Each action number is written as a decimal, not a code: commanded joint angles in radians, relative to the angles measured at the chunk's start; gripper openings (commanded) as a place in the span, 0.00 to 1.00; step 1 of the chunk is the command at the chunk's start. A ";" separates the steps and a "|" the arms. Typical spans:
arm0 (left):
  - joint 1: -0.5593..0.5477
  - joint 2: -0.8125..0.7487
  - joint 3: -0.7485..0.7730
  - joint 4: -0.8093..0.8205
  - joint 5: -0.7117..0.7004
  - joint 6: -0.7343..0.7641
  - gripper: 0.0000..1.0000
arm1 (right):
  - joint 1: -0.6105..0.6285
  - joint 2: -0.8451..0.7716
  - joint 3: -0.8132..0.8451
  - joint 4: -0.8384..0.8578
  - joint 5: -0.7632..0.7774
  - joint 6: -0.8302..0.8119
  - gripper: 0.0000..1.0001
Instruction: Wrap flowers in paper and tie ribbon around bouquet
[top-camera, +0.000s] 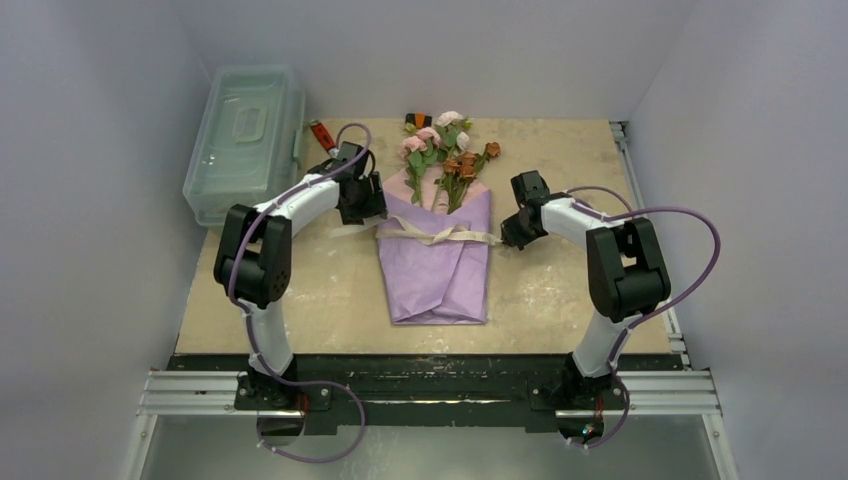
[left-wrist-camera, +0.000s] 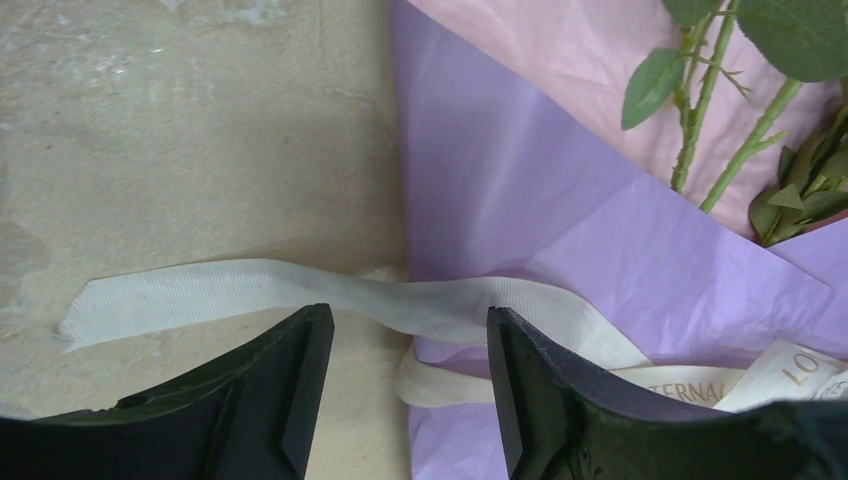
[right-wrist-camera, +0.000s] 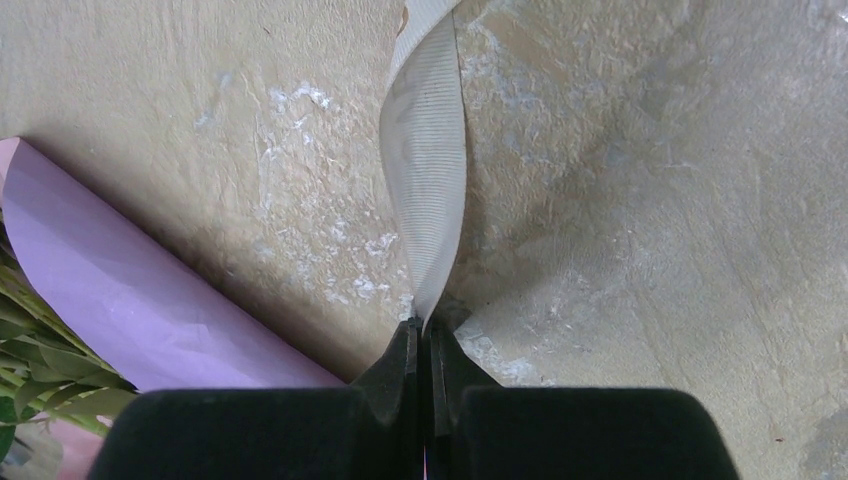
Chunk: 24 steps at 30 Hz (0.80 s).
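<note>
Inside paper (top-camera: 437, 275), hidden stems of flowers (top-camera: 432, 140)

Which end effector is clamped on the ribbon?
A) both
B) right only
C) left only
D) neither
B: the right end effector is shut on the ribbon, while the left end effector has its jaws apart, with the ribbon running across the gap.

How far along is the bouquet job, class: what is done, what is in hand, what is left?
Done: the flowers lie wrapped in the purple paper, and the ribbon crosses it with what looks like a loose knot. In hand: the right hand is shut on one ribbon end; the left hand stands open astride the other. Left: probably pulling the knot tight.
</note>
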 joint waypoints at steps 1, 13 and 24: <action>0.001 -0.017 -0.036 0.133 0.079 0.007 0.61 | 0.005 -0.015 0.013 0.005 0.000 -0.036 0.00; 0.001 -0.110 -0.034 0.089 0.049 0.006 0.73 | 0.005 0.003 0.019 0.013 -0.018 -0.054 0.00; 0.001 -0.044 -0.034 0.110 0.081 0.031 0.72 | 0.005 0.031 0.042 0.022 -0.016 -0.060 0.00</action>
